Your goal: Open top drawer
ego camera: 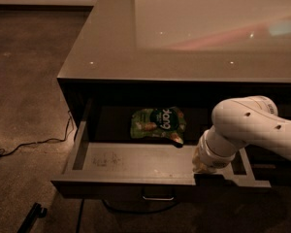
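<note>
The top drawer (131,160) stands pulled out from under the glossy counter top, showing its pale scribbled grey floor. Its flat dark front (121,188) faces me, with the small metal loop handle (157,197) at the lower centre. A green snack bag (157,124) lies flat at the back of the drawer. My white arm (247,130) reaches in from the right, and the gripper (206,166) sits at the drawer's front right rim, mostly hidden behind the wrist.
The counter top (184,33) overhangs the drawer. A black cable (34,144) runs across the brown floor on the left. A dark object (31,215) lies on the floor at the lower left. Another cable loops under the drawer front.
</note>
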You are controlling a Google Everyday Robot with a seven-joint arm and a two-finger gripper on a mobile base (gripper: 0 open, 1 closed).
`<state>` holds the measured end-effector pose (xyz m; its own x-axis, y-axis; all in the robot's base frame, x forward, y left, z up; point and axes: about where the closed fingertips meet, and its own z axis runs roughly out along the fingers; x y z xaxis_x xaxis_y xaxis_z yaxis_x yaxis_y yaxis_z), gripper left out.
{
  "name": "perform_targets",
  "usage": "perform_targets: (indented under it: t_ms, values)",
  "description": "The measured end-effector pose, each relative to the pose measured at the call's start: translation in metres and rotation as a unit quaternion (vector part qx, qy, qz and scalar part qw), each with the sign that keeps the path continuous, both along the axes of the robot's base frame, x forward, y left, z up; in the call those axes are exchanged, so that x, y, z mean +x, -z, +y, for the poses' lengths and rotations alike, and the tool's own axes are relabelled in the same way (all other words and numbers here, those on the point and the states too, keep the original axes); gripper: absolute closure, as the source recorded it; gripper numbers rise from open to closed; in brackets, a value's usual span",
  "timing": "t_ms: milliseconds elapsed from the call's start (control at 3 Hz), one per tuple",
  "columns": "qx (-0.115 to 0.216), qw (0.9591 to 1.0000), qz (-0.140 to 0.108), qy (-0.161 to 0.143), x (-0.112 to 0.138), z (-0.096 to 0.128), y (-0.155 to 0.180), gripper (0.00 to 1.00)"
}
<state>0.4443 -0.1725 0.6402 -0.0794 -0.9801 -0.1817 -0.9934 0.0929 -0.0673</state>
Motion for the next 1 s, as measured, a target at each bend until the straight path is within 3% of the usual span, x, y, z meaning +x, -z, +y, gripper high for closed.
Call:
perform_targets:
  t_ms: [333,1000]
  values:
    - [0.0,1.0,0.0,0.0,0.0,0.0,0.0,0.04]
    - [0.0,1.0,0.0,0.0,0.0,0.0,0.0,0.0]
